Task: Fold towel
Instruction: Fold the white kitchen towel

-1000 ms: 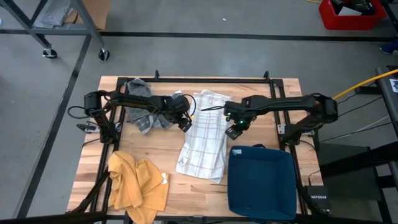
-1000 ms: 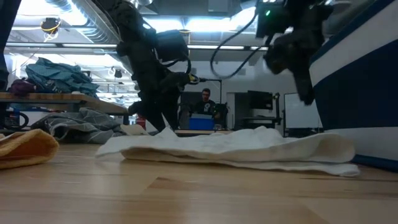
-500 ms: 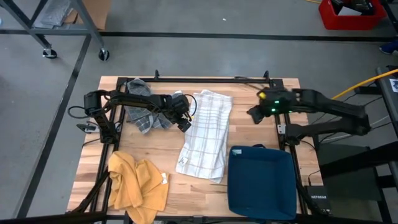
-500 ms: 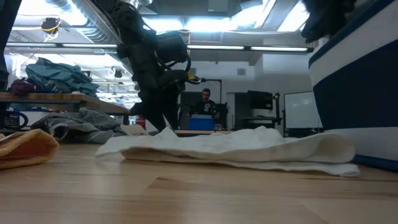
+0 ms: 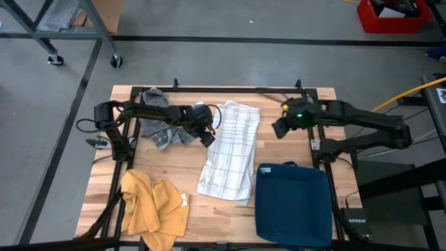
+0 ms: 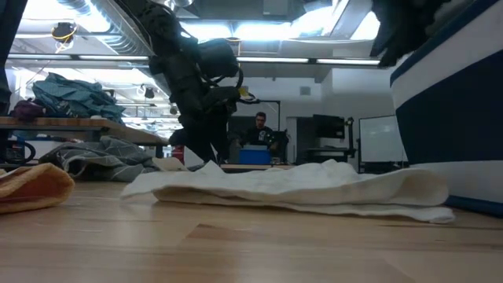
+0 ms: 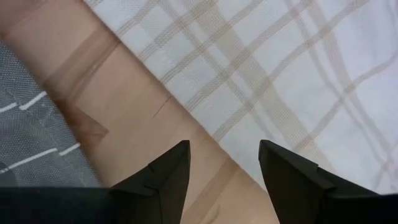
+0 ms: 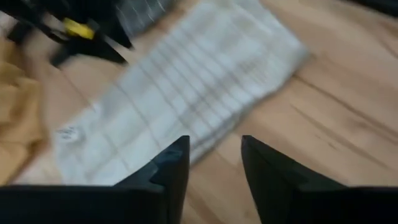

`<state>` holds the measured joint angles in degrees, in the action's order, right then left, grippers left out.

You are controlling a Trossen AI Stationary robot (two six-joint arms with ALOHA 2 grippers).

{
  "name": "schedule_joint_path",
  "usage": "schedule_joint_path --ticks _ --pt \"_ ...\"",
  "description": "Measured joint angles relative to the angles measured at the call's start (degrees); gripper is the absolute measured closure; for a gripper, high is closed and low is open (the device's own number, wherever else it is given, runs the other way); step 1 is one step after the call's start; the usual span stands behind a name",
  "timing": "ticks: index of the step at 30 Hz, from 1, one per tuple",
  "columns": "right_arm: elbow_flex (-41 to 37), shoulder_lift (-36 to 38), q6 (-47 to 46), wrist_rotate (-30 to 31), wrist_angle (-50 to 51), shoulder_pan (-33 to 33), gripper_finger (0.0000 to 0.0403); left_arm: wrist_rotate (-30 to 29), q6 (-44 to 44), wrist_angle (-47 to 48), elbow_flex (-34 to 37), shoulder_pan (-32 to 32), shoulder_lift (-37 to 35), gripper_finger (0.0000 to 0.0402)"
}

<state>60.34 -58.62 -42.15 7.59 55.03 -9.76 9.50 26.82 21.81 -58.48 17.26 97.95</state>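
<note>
the white checked towel (image 5: pixel 231 150) lies folded into a long strip on the table (image 5: pixel 300 143), running from the far middle toward the near side, its near end just left of the blue bin (image 5: pixel 293 206). in the low view it shows as a low, rumpled heap (image 6: pixel 291 189) across the boards.

the left gripper (image 5: pixel 208 134) is low at the towel's left edge, near its far end. its wrist view shows the jaws spread, with bare wood between the fingertips (image 7: pixel 168 168) and the checked cloth just beside them; nothing is held.

the right gripper (image 5: pixel 277 128) hangs above bare wood to the right of the towel's far end, apart from it. its jaws stand parted with nothing between them; its wrist view looks across the wood to the towel (image 8: pixel 180 99).

a grey cloth (image 5: pixel 159 125) lies bunched at the far left, partly under the left arm. a yellow cloth (image 5: pixel 153 206) lies at the near left corner. in the room beyond, a person (image 6: pixel 259 130) sits at a desk.
</note>
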Motion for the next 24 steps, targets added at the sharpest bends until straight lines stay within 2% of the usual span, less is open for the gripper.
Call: schedule_joint_path --ticks 2,6,10,14,24 --pt "0.0 -4.01 -2.64 -0.35 0.32 0.0 0.0224 0.0 0.12 0.04 0.0 0.0 0.0 0.0219" --pt "0.0 -11.75 -7.95 -6.09 0.48 0.0 0.0205 0.0 1.61 0.21 0.0 0.0 0.0 0.0219" --pt "0.0 -19.87 -9.19 -14.69 0.15 0.0 0.0208 1.42 2.81 0.23 0.0 -0.01 0.0 0.0219" --pt "0.0 -26.94 -8.78 -19.01 -2.14 0.0 0.022 3.04 2.8 0.34 0.0 -0.69 0.0 0.0219" --pt "0.0 -37.16 -5.93 -20.15 -7.37 -0.06 0.0237 2.94 2.8 0.77 0.02 -2.8 1.4 0.0219"
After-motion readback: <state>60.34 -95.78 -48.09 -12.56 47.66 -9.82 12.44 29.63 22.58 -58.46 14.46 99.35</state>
